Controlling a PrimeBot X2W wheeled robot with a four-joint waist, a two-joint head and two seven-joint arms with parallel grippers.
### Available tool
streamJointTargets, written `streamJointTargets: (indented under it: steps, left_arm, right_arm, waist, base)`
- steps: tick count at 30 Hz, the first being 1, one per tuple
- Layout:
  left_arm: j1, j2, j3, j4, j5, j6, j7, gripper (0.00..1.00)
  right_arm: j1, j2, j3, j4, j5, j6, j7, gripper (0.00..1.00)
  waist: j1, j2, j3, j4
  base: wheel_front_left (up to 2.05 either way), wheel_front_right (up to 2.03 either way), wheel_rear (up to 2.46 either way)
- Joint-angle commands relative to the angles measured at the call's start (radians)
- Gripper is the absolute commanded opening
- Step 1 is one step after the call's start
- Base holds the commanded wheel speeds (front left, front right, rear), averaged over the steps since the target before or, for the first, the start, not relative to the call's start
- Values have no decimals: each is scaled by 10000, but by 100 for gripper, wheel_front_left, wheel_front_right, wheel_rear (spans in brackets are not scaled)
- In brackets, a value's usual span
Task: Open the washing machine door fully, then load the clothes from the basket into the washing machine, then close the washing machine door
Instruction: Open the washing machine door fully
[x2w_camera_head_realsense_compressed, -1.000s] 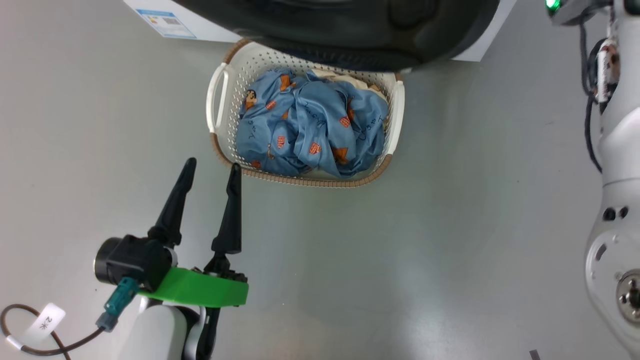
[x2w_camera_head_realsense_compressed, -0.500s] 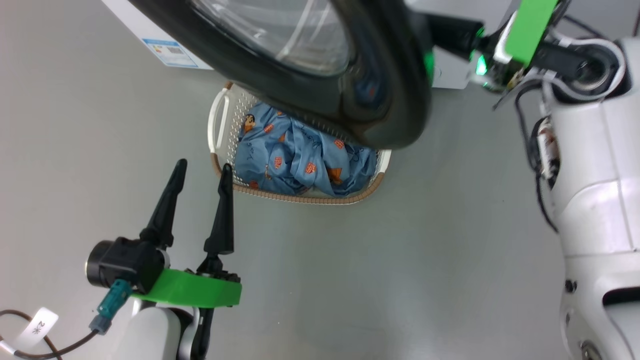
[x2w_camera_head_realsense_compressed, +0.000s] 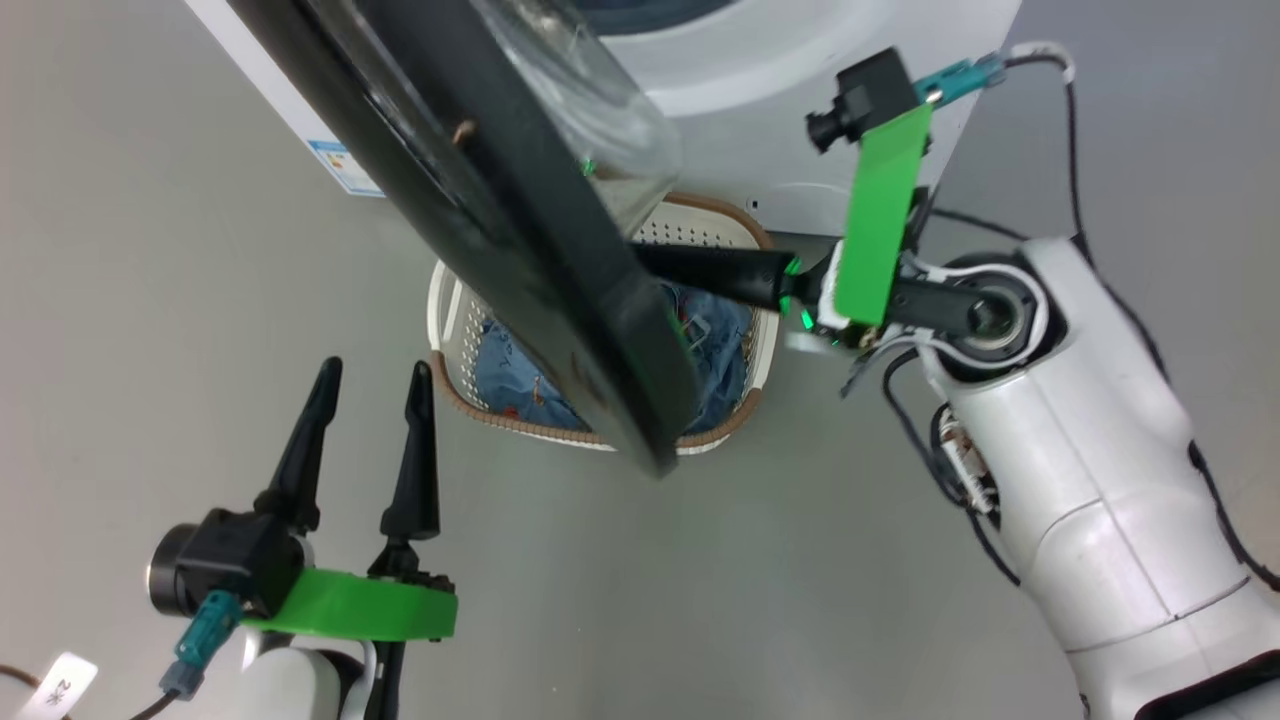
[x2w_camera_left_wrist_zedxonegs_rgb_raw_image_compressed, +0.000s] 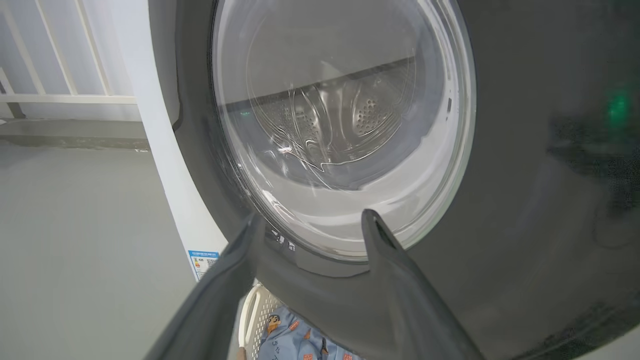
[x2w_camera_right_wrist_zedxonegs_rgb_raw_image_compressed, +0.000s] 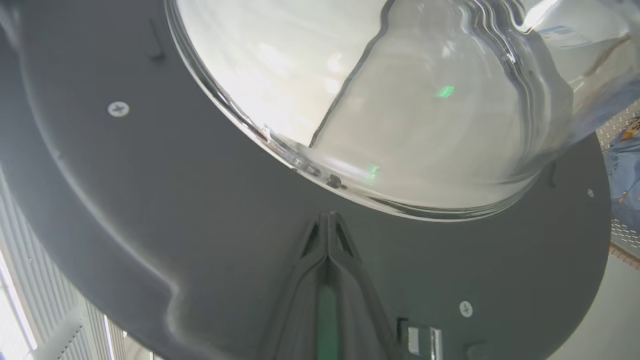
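— Which step is it?

— The first one, by the look of it: opening the door (x2w_camera_head_realsense_compressed: 590, 350). It stands about halfway out from the washer (x2w_camera_head_realsense_compressed: 760, 150), edge-on to the head camera, and it hangs over the basket (x2w_camera_head_realsense_compressed: 452, 320).

— What is the right gripper (x2w_camera_right_wrist_zedxonegs_rgb_raw_image_compressed: 328, 217) doing?

— Its fingers are pressed together with nothing between them. The tips sit against the door's dark inner face, just below the glass bowl (x2w_camera_right_wrist_zedxonegs_rgb_raw_image_compressed: 400, 100). It pushes rather than grips.

— And the left gripper (x2w_camera_head_realsense_compressed: 376, 366)?

— It has its fingers spread and it is empty. It hovers over the floor (x2w_camera_head_realsense_compressed: 700, 560), just left of the basket. Its wrist view looks at the door's outer side.

— Where are the clothes (x2w_camera_head_realsense_compressed: 505, 375)?

— They lie in the basket on the floor before the washer, partly hidden under the door. None is loaded yet.

— So what does the next move call for?

— Probably a further push outward, swinging the door round its hinge until it is fully open and clear of the basket. With no hold on it, the tips could slide on the smooth face, so the push should stay on the rim and off the glass. Only then is there room to reach the clothes.
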Motion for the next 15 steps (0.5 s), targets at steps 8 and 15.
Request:
streamJointTargets:
  steps: [8,15]
  left_arm:
    - [357,193,618,-147,171,18,-80,100]
    - [471,193,758,-127,193,31,-80,100]
  right_arm:
    - [386,360,2085,-436,1518,17,-1357,0]
    - [299,360,3521,-436,2377,17,-2146,0]
  waist:
    - [0,0,-470,64]
    - [0,0,-581,-10]
  base:
    - [0,0,0]
    - [0,0,0]
